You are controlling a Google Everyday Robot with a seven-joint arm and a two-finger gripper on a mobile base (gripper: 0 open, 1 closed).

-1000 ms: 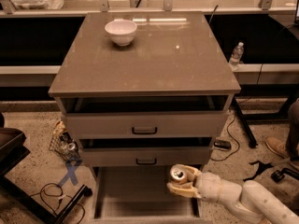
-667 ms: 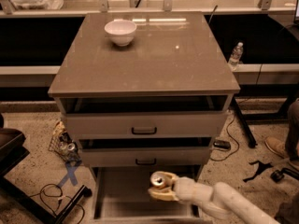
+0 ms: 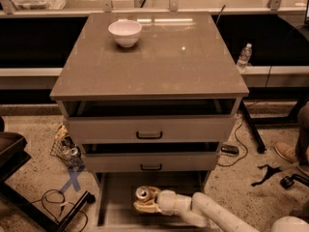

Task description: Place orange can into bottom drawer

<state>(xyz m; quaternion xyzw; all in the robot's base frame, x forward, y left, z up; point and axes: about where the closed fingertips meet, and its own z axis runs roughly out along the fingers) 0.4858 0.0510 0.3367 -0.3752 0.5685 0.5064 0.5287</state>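
The jaws pinch the orange can (image 3: 143, 193) upright, ready to set down standing; the gripper (image 3: 145, 200) hangs low inside the pulled-out bottom drawer (image 3: 115, 203), near its middle; a white bowl (image 3: 125, 33) sits far-left on the table (image 3: 174, 62).

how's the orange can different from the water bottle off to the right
The orange can is short, metal and held in the gripper over the open bottom drawer; the water bottle is tall, slim, clear plastic and stands free on a ledge right of the cabinet. Both are drink containers.
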